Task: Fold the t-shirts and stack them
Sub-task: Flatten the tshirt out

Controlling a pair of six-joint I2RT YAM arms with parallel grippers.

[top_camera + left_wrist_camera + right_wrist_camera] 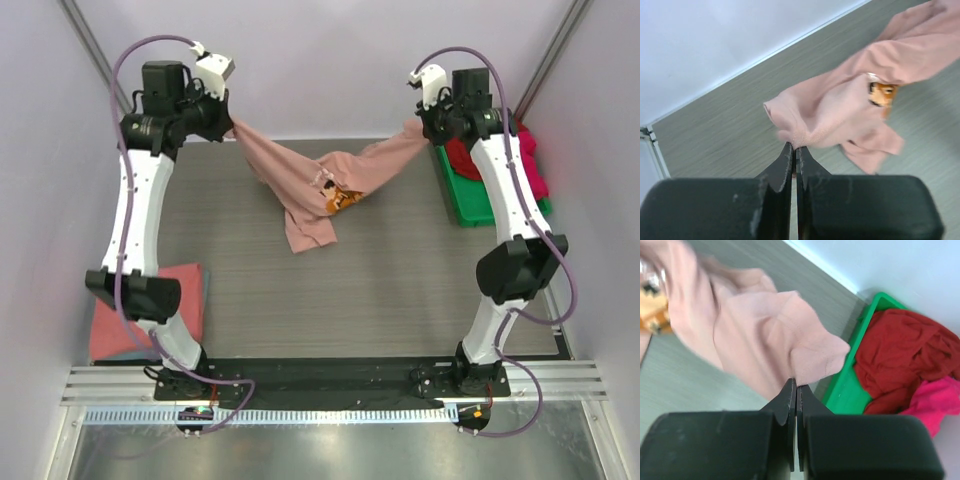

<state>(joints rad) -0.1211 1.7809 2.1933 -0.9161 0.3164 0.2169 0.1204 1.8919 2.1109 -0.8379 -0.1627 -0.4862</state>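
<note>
**Pale dusty-pink soft-cloth t-shirt (318,190) slung between both grippers over the far half of the grey wood-grain table (380,290).**

The left gripper (793,148) and right gripper (793,385) each pinch only a narrow hem edge. The shirt sags twisted at mid-span. Risk: further spreading could pull a shallow pinch free, or the bunched middle could set a crooked fold. The trailing cloth could also catch on the nearby green plastic bin (850,375).

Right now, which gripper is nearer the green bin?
Right. The right gripper, pinching the pink t-shirt, hangs just beside the green bin; the left gripper holds the shirt's other end, far to the opposite side.
</note>
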